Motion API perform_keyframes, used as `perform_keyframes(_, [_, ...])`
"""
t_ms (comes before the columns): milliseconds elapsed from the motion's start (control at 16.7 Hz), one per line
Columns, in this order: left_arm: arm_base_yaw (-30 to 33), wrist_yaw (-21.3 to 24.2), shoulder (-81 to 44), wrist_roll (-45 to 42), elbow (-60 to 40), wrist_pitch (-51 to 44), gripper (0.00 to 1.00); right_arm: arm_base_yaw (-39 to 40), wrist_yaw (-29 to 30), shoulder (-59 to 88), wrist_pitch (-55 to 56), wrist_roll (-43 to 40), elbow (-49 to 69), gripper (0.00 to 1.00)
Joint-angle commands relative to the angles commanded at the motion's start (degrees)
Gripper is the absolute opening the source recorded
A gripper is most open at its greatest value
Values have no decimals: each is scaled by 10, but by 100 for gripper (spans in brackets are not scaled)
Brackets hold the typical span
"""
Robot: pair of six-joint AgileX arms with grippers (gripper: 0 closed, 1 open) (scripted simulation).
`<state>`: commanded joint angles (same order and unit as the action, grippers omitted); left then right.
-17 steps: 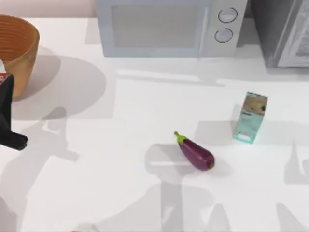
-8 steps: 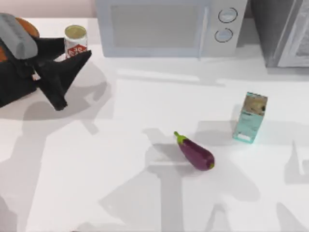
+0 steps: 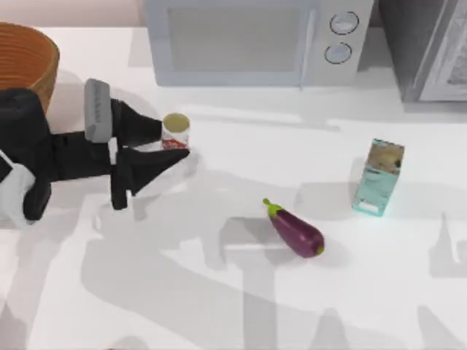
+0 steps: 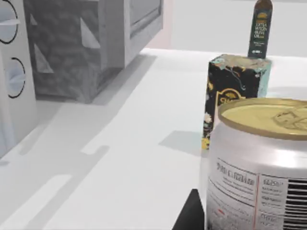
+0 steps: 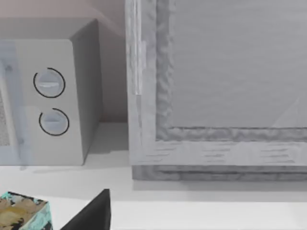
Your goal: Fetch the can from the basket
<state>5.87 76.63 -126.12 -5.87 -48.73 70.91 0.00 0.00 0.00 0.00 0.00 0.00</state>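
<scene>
The can (image 3: 175, 132), with a tan top and a whitish side with a red touch, sits between the dark fingers of my left gripper (image 3: 174, 144), which is shut on it. It is held to the right of the basket (image 3: 25, 55), outside it, over the table in front of the microwave. The left wrist view shows the can (image 4: 259, 163) close up, silver-sided with a barcode. The orange-brown wicker basket stands at the back left corner. A dark part of my right gripper (image 5: 91, 215) faces the microwave and a grey cabinet.
A microwave (image 3: 255, 40) and a grey cabinet (image 3: 427, 47) line the back edge. A purple eggplant (image 3: 295, 231) lies mid-table. A teal carton (image 3: 378, 177) stands to its right. A dark bottle (image 4: 261, 28) stands beyond the carton (image 4: 235, 96).
My left gripper lifted the can out of the basket, then carried it to the right and toward the front of the table. Eggplant and carton have not moved.
</scene>
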Motion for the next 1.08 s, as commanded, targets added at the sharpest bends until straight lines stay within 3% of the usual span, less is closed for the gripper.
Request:
perform_keyframes(300, [7, 86, -132, -9, -53, 75, 0, 0, 0, 0, 0, 0, 0, 100])
perform_keyframes(660, [8, 94, -145, -10, -59, 83, 0, 0, 0, 0, 0, 0, 0, 100])
perform_keyframes(1080, [8, 94, -145, -10, -59, 83, 53, 0, 0, 0, 0, 0, 0, 100])
